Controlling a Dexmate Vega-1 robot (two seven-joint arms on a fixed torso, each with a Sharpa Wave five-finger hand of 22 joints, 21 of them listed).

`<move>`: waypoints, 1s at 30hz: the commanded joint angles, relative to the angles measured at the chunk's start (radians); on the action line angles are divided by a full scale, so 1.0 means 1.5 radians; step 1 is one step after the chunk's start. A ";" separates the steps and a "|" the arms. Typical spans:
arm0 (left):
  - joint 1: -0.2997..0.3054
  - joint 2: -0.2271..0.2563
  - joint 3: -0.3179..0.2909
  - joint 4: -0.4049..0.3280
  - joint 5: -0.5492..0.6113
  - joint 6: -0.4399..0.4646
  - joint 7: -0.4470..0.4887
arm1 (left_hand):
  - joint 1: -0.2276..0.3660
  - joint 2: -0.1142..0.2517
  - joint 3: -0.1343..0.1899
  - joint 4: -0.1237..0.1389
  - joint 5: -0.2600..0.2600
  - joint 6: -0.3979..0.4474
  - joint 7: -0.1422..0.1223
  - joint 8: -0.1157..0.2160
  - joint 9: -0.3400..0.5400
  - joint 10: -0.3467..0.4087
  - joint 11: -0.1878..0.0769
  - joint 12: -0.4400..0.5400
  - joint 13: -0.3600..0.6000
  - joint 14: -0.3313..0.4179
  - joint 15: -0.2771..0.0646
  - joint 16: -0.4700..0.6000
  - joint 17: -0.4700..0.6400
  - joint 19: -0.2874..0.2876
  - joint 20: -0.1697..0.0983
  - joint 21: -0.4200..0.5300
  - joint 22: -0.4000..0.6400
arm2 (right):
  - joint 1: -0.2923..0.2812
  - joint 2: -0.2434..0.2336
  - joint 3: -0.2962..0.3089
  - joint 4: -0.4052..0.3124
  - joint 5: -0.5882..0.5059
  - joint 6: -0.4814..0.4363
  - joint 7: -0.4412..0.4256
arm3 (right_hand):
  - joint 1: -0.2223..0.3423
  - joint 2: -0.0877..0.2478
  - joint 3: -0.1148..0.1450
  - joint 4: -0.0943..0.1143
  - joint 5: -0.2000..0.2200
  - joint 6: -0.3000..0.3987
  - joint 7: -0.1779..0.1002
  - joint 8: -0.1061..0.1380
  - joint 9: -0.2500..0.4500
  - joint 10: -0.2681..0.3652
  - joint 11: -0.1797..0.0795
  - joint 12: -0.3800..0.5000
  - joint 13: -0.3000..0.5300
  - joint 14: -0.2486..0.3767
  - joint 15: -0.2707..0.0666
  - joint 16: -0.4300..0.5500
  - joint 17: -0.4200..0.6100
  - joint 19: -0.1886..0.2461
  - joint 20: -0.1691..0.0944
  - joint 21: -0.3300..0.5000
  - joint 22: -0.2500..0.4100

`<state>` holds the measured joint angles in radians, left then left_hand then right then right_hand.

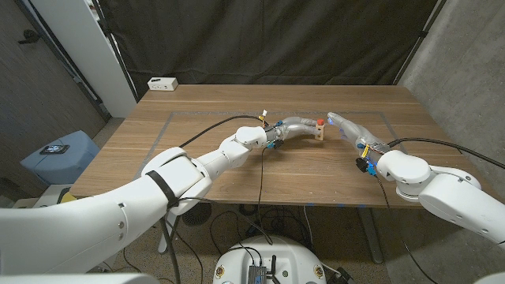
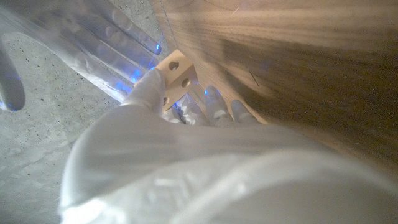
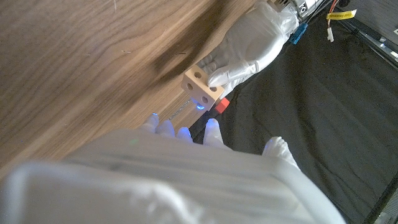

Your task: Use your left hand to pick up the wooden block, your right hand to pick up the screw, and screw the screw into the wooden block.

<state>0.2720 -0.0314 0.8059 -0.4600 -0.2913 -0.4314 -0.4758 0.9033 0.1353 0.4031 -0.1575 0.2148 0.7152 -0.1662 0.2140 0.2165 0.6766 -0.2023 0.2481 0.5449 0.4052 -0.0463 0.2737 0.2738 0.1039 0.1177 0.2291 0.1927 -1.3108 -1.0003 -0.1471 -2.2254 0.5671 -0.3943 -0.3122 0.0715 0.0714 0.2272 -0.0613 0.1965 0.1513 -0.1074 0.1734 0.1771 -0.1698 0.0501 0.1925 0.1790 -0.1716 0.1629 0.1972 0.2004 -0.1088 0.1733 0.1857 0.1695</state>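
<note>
Black curtains are hanging behind the table (image 1: 237,170); mid-table, the left hand (image 1: 296,127) is gripping the wooden block (image 1: 319,131), steadying it. The right hand (image 1: 351,130) is reaching in alongside, its grasp empty, the screw (image 3: 179,111) apparently meeting the block.

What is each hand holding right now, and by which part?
The left hand grips the wooden block by its sides, with the red piece on top of it. The right hand is close to the block; it holds nothing.
</note>
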 commanded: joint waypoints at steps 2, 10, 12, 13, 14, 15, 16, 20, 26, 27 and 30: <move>0.003 0.002 0.001 -0.008 0.001 0.004 0.001 | 0.002 0.007 0.000 0.002 0.005 0.008 0.000 0.003 0.002 0.008 0.000 0.004 0.004 0.007 -0.040 0.003 0.002 0.003 0.000 0.003 0.002 | 0.018 0.000 -0.013 0.017 -0.002 0.009 0.016 | -0.005 0.001 0.004 -0.001 0.006 -0.005 0.000 0.000 0.001 -0.117 0.005 -0.002 0.002 -0.133 0.001 0.003 0.001 -0.002 0.005 0.004 0.002; 0.003 0.003 0.002 -0.008 0.002 0.004 0.001 | 0.002 0.007 0.000 0.002 0.005 0.010 0.001 0.004 0.002 0.008 0.000 0.004 0.004 0.007 -0.040 0.003 0.002 0.003 0.000 0.003 0.002 | 0.034 0.003 -0.027 0.027 -0.004 0.014 0.024 | -0.006 0.001 0.004 0.000 0.006 -0.008 -0.002 0.000 0.001 -0.120 0.004 -0.002 0.002 -0.135 0.001 0.002 0.001 -0.002 0.005 0.004 0.002; 0.003 0.003 0.002 -0.009 0.002 0.005 0.001 | 0.002 0.007 0.000 0.003 0.004 0.009 0.002 0.004 0.002 0.007 0.001 0.004 0.004 0.007 -0.039 0.003 0.002 0.003 0.000 0.003 0.002 | 0.038 0.003 -0.030 0.029 -0.005 0.016 0.026 | -0.006 0.001 0.004 0.000 0.006 -0.009 -0.004 0.000 0.001 -0.122 0.002 -0.003 0.002 -0.136 0.001 0.002 0.001 -0.003 0.005 0.004 0.002; 0.003 0.003 0.002 -0.009 0.002 0.005 0.001 | 0.002 0.007 0.000 0.002 0.005 0.008 0.002 0.003 0.002 0.008 0.001 0.004 0.004 0.007 -0.039 0.003 0.002 0.003 0.000 0.003 0.002 | 0.039 0.002 -0.032 0.030 -0.007 0.018 0.028 | -0.006 0.001 0.004 0.000 0.006 -0.009 -0.003 0.000 0.001 -0.122 0.002 -0.003 0.002 -0.136 0.001 0.002 0.001 -0.003 0.005 0.004 0.002; 0.004 0.003 0.002 -0.009 0.001 0.005 0.001 | 0.002 0.007 0.000 0.002 0.004 0.008 0.002 0.003 0.002 0.009 0.001 0.005 0.004 0.007 -0.040 0.003 0.002 0.003 0.000 0.003 0.002 | 0.040 0.003 -0.032 0.030 -0.004 0.016 0.027 | -0.006 0.001 0.004 0.000 0.006 -0.009 -0.004 0.000 0.001 -0.122 0.002 -0.003 0.002 -0.136 0.001 0.002 0.001 -0.003 0.005 0.004 0.002; 0.004 0.003 0.002 -0.010 0.002 0.005 0.001 | 0.002 0.007 0.000 0.002 0.005 0.008 0.002 0.003 0.002 0.009 0.001 0.005 0.004 0.007 -0.040 0.003 0.002 0.003 0.000 0.003 0.002 | 0.042 0.004 -0.034 0.031 -0.004 0.017 0.028 | -0.006 0.001 0.004 0.000 0.006 -0.009 -0.005 0.001 0.001 -0.122 0.002 -0.003 0.002 -0.136 0.001 0.002 0.001 -0.003 0.006 0.004 0.002; 0.004 0.003 0.002 -0.010 0.002 0.005 0.002 | 0.002 0.007 0.000 0.002 0.005 0.008 0.002 0.003 0.002 0.009 0.001 0.005 0.004 0.007 -0.040 0.003 0.002 0.003 0.000 0.003 0.002 | 0.044 0.004 -0.035 0.032 -0.004 0.016 0.028 | -0.006 0.001 0.004 0.000 0.006 -0.009 -0.005 0.001 0.001 -0.122 0.002 -0.003 0.002 -0.137 0.001 0.002 0.002 -0.003 0.006 0.004 0.002; 0.004 0.003 0.002 -0.009 0.001 0.004 0.001 | 0.002 0.007 0.000 0.002 0.005 0.008 0.000 0.003 0.002 0.008 0.001 0.004 0.004 0.007 -0.040 0.003 0.002 0.003 0.000 0.003 0.002 | 0.049 0.005 -0.041 0.036 -0.007 0.021 0.032 | -0.006 0.001 0.004 0.000 0.006 -0.010 -0.006 0.001 0.001 -0.123 0.002 -0.003 0.002 -0.137 0.001 0.002 0.002 -0.003 0.006 0.003 0.002; 0.003 0.002 0.001 -0.007 0.001 0.004 0.002 | 0.002 0.007 0.000 0.002 0.004 0.009 0.001 0.004 0.002 0.008 0.000 0.004 0.004 0.007 -0.040 0.003 0.002 0.003 0.000 0.003 0.002 | 0.057 0.008 -0.049 0.041 -0.006 0.023 0.034 | -0.006 0.001 0.004 0.000 0.006 -0.011 -0.006 0.002 0.001 -0.123 0.001 -0.003 0.002 -0.137 0.001 0.002 0.002 -0.004 0.006 0.003 0.002; 0.003 0.002 0.001 -0.006 0.001 0.003 0.002 | 0.002 0.007 0.000 0.003 0.004 0.009 0.001 0.004 0.002 0.008 0.000 0.004 0.004 0.007 -0.040 0.004 0.002 0.003 0.000 0.003 0.002 | 0.058 0.007 -0.051 0.043 -0.009 0.026 0.036 | -0.006 0.001 0.004 0.000 0.006 -0.011 -0.007 0.002 0.001 -0.123 0.001 -0.003 0.002 -0.137 0.001 0.002 0.002 -0.004 0.006 0.003 0.002; 0.003 0.001 0.001 -0.005 0.000 0.004 0.001 | 0.002 0.007 0.000 0.002 0.005 0.009 0.001 0.004 0.002 0.007 0.000 0.004 0.004 0.007 -0.040 0.004 0.002 0.003 0.000 0.003 0.002 | 0.061 0.010 -0.054 0.044 -0.006 0.025 0.035 | -0.007 0.001 0.004 0.000 0.006 -0.011 -0.006 0.002 0.001 -0.123 0.002 -0.003 0.002 -0.137 0.001 0.002 0.002 -0.004 0.006 0.003 0.002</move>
<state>0.2770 -0.0279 0.8079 -0.4725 -0.2893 -0.4249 -0.4741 0.9070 0.1384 0.4015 -0.1595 0.2145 0.7171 -0.1680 0.2146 0.2161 0.6817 -0.2003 0.2455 0.5452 0.4052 -0.0463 0.2737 0.2740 0.1039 0.1177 0.2290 0.1927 -1.2381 -0.9923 -0.2086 -2.1721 0.5582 -0.3653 -0.2670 0.0715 0.0714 0.2271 -0.0614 0.1965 0.1353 -0.1164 0.1734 0.1770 -0.1699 0.0501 0.1885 0.1790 -0.1716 0.1627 0.1973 0.2004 -0.1089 0.1733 0.1857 0.1695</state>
